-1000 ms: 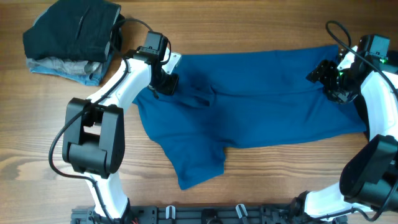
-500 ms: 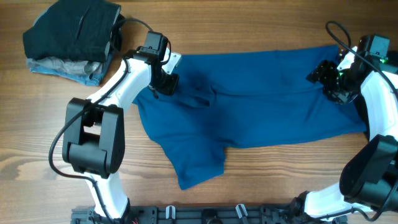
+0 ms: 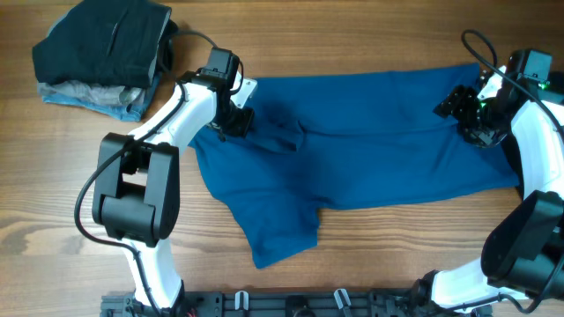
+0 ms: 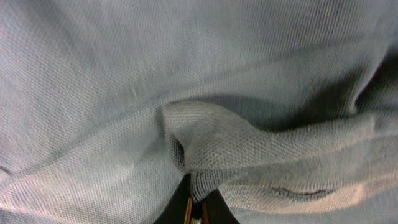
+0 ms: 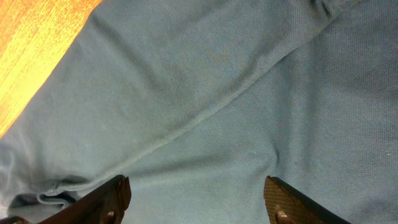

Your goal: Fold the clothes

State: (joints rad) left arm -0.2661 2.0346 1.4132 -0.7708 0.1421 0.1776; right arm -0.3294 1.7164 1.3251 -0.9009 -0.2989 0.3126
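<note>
**Folded pile and bare wood on my worktop**

My worktop is light brown wood with a running grain. At its far-left corner sits a pile of folded garments. A plain black garment lies on top, a little rumpled. Under it a charcoal grey garment peeks out along the near side. A pale grey-blue garment lies lowest, showing at the pile's near right corner. A black rail runs along the near edge. From my right wrist, a wedge of the same wood shows at upper left.
</note>
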